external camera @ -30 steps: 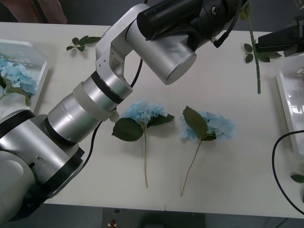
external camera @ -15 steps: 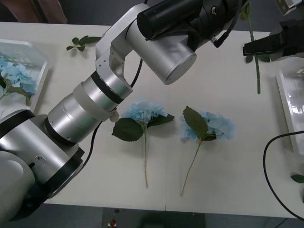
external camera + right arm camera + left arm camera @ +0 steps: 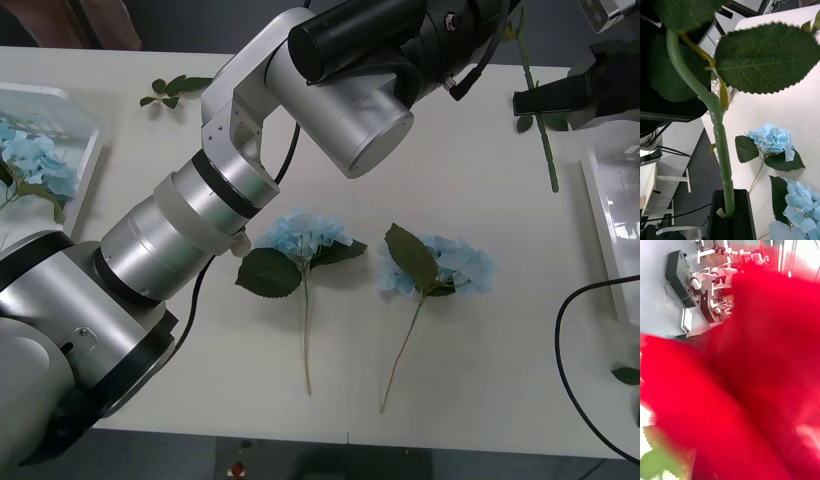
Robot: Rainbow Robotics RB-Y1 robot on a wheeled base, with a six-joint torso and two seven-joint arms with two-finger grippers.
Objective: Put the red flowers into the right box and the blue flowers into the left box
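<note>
- Red flower (image 3: 548,150) first: where is it?
- Off the worktop (image 3: 480,380), hanging with its green stem pointing down. The right tool (image 3: 545,103) is closed on that stem. From the right wrist the stem (image 3: 720,142) runs straight out of the black fingers (image 3: 741,221), with two broad toothed leaves (image 3: 767,56) farther up it.
- And the bloom?
- At the upper end of the stem, where the left arm (image 3: 250,150) reaches across. From the left wrist the red petals (image 3: 752,371) sit right against the camera, blurred. Whether the left tool grips anything, I cannot tell.
- Where are the boxes?
- The right box (image 3: 600,200) lies just beside the right tool, on the robot's side of it and slightly outward; the stem's lower tip hangs near its rim. The left box (image 3: 85,130) is well apart from that tool, at the far left of the worktop, with one blue flower (image 3: 35,160) inside.
- Other blue flowers?
- Two (image 3: 305,237) (image 3: 445,265) lie side by side on the worktop, left of the right tool and nearer the robot, stems toward the robot. A loose leaf sprig (image 3: 175,88) lies far to the tool's left.
</note>
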